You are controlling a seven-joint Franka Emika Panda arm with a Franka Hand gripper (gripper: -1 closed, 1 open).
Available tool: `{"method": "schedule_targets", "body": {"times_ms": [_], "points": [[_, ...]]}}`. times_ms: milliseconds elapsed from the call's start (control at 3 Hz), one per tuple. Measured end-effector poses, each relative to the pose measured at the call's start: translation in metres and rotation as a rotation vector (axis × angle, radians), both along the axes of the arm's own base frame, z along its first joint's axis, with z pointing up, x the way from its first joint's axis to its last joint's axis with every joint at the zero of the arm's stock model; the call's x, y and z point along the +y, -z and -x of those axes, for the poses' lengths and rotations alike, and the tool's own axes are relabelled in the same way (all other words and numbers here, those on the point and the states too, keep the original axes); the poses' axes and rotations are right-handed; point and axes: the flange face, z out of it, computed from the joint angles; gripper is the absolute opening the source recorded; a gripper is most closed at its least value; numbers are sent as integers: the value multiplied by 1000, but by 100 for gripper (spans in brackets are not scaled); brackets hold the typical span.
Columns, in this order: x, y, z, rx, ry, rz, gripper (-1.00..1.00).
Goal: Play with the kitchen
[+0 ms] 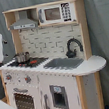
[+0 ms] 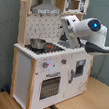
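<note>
While hovering in front of the kitchen (image 2: 44, 64), clear of the counter, gripper (image 2: 70, 23) probably lining up (finger state: cannot tell); pot (image 1: 21, 57) parked on burner.

Pale wood kitchen (image 1: 87, 93), shiny metal pot (image 2: 37, 43)

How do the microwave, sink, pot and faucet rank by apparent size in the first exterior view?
1. Sink
2. Microwave, close to the sink, so unsure
3. Faucet
4. Pot, looks similar to the faucet
</note>
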Motion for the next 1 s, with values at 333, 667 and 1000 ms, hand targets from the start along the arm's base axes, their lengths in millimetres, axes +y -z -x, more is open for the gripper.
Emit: {"method": "schedule_targets", "body": {"times_ms": [333, 667, 1000], "points": [[-1, -1, -14, 70, -15, 4, 100], [-6, -3, -30, 138, -31, 20, 100], [-12, -5, -47, 208, -54, 36, 100]]}}
